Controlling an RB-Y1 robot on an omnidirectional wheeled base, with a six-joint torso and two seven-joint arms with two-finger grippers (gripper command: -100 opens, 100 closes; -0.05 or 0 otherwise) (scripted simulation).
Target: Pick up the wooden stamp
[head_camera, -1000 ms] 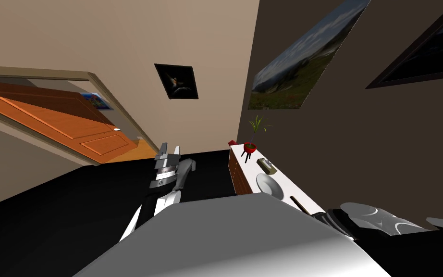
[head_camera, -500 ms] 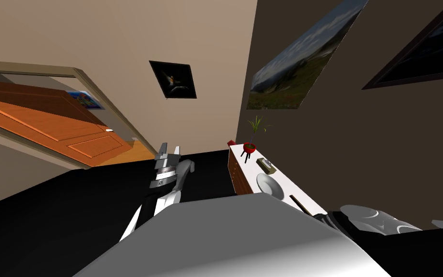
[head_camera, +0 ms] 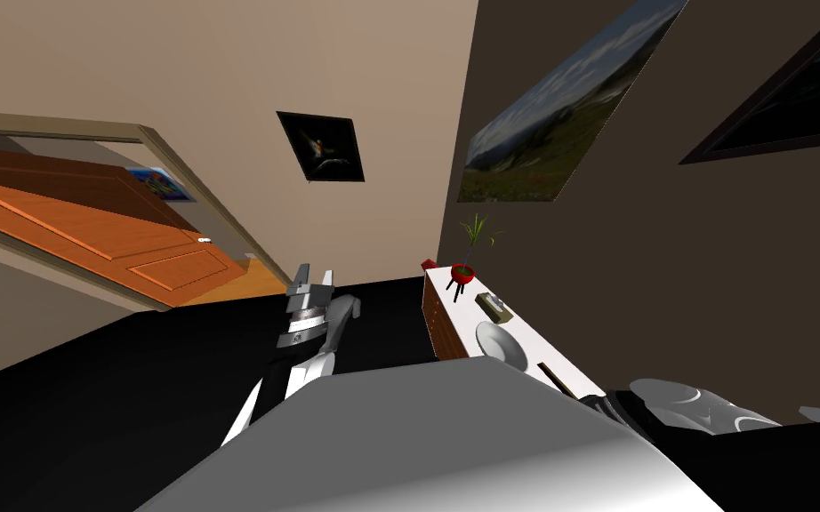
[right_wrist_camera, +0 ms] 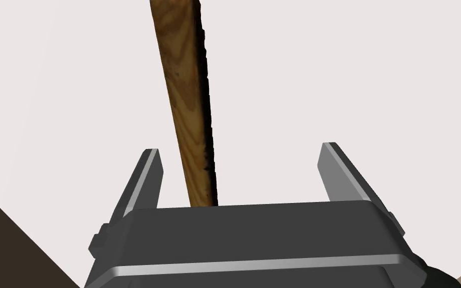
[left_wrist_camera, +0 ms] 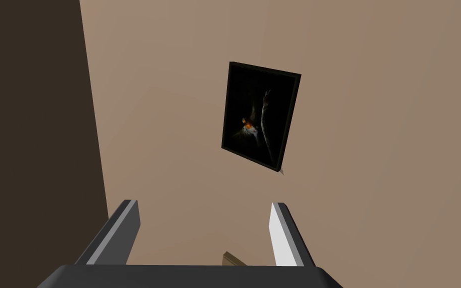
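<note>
Stamp (right_wrist_camera: 184,100) beyond spread right tool (right_wrist_camera: 241,147).

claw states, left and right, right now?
left claw: open, holding nothing.
right claw: open, fingers above the wooden stamp, not gripping it.

my head camera has turned a little.

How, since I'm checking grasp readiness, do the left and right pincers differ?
The right pincer is above the stamp; the left pincer has nothing in its gap. The right pincer is above the white cabinet top; the left pincer is held up, clear of it. Both are open.
</note>
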